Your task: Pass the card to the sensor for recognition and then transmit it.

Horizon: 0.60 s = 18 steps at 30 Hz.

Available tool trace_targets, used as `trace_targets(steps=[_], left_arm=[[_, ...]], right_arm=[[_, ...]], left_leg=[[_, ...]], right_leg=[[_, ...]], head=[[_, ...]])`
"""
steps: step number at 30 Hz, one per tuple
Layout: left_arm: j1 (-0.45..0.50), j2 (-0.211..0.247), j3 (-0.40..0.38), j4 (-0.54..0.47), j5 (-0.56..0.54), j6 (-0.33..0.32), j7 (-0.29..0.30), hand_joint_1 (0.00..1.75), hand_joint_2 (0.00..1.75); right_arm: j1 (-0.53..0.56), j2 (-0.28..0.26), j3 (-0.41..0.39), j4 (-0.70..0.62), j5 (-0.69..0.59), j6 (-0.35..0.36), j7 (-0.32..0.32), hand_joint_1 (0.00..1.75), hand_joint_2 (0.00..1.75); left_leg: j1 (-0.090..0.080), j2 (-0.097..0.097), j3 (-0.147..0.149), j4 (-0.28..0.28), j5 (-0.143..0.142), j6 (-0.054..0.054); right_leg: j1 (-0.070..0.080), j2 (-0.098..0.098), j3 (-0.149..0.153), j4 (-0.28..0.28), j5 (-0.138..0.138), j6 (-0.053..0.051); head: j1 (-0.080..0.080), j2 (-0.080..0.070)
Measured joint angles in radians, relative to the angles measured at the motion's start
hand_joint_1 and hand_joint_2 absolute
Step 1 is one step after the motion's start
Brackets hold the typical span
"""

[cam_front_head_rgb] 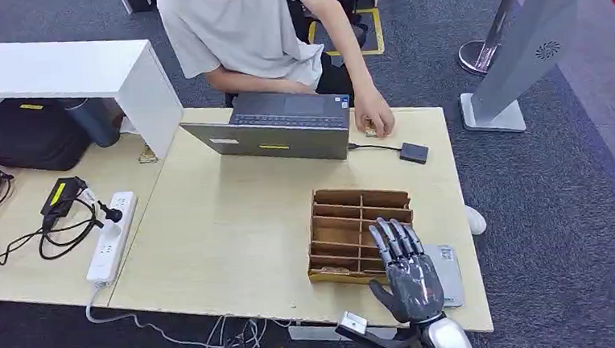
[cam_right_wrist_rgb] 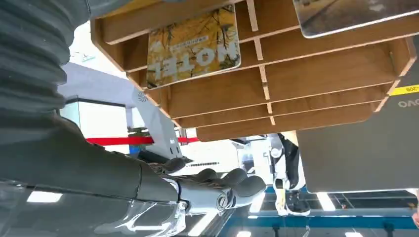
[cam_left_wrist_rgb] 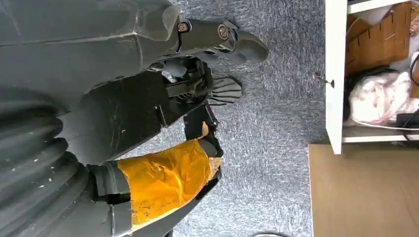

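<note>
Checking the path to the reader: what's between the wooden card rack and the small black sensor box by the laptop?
Head view: bare tabletop between the wooden card rack and black sensor box; its cable runs toward the laptop.

A light wooden table carries everything. Just beyond the right hand sits a wooden divided box; farther off are a laptop and power strip.

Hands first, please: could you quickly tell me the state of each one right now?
Left hand: hanging over the floor, fingers curled in, holding nothing.
Right hand: open, fingers spread above the wooden organizer, holding nothing.
</note>
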<state>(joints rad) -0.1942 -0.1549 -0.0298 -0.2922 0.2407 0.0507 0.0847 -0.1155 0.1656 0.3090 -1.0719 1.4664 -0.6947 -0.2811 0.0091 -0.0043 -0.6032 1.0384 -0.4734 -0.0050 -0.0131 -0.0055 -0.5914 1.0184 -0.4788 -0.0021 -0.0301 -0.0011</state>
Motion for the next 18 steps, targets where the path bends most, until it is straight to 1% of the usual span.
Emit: trace_targets(steps=[18], left_arm=[[0.0,0.002,0.022,0.0,-0.002,-0.01,0.001,0.0,1.75]], right_arm=[[0.0,-0.008,0.001,-0.03,-0.021,0.0,-0.016,0.0,1.75]], left_leg=[[0.0,0.0,0.0,0.0,0.0,0.0]], right_leg=[[0.0,0.0,0.0,0.0,0.0,0.0]], head=[[0.0,0.0]])
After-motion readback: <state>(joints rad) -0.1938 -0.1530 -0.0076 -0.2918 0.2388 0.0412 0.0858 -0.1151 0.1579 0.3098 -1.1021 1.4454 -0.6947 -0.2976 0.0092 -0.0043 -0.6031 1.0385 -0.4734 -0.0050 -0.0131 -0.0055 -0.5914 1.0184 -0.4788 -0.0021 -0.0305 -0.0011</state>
